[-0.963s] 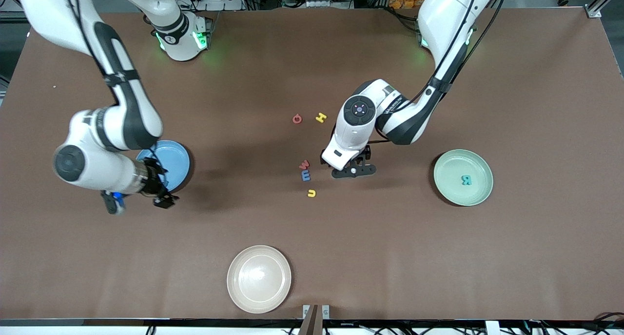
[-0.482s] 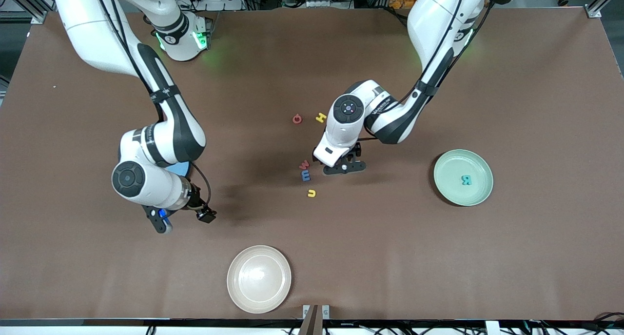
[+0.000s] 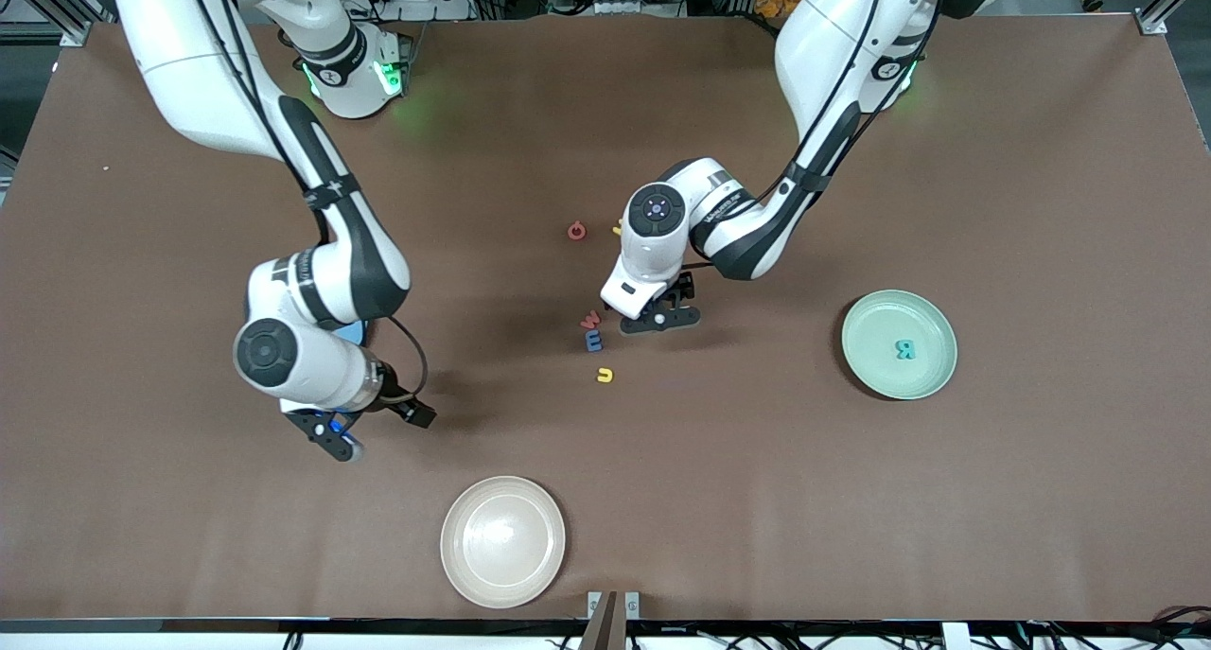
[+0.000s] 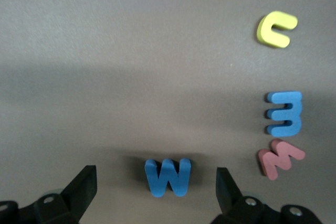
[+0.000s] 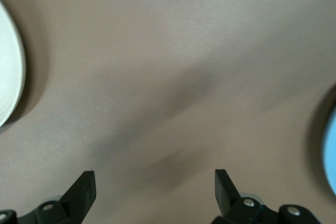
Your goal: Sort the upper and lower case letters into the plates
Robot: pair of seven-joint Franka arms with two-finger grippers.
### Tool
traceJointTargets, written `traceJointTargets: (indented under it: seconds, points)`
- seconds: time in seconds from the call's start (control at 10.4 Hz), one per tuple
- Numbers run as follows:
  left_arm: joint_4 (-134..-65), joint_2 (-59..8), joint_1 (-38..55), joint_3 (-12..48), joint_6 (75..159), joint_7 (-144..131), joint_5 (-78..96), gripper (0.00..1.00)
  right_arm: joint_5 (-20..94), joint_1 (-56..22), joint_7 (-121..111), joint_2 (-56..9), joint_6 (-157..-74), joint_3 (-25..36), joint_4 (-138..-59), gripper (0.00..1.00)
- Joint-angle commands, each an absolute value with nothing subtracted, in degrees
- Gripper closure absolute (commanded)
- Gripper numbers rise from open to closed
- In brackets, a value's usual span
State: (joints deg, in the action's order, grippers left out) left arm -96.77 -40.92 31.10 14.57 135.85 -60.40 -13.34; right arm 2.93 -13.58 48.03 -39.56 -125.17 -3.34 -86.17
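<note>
Brown table (image 3: 1041, 158), letters mid-frame, both grippers spread wide and empty.
Front: left gripper (image 3: 659, 321) at centre beside red w (image 3: 589, 319), blue m (image 3: 594, 342), yellow u (image 3: 605, 376); teal R (image 3: 905, 350) in mint plate (image 3: 870, 376), mid-right; right gripper (image 3: 374, 427) lower left, covering most of blue plate (image 3: 352, 331).
Left wrist: blue W (image 4: 168, 177) between fingers (image 4: 84, 187), bottom centre.
Right wrist: bare table between fingers (image 5: 84, 190); blue plate at right edge.

Three plates are sitting on the table: a green plate (image 3: 863, 366), a blue plate (image 3: 358, 331) and a cream plate (image 3: 502, 541). Seven letters are showing. One, the teal letter (image 3: 905, 349), is lying in the green plate. Six are lying off the green plate, toward the right arm's end: red G (image 3: 576, 231), red w (image 3: 589, 319), yellow H (image 3: 617, 230), yellow u (image 3: 605, 376), blue m (image 3: 594, 341), blue W (image 4: 168, 177).
</note>
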Motion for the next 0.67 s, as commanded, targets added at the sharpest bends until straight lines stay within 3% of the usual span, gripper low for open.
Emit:
traceJointTargets:
  seconds: [0.0,0.58]
  points:
    - [-96.42,-41.83,32.25,13.89,137.45,-63.37,-15.12,0.0,-0.6,-14.41,44.93,-40.69,-125.85,-3.69,-84.46,0.0]
    - [-96.42,-43.77,32.43,13.89,137.81,-65.21,-18.28,0.03,-2.29,-19.77,38.15,-43.24,-129.64,-3.87,-82.89,0.0]
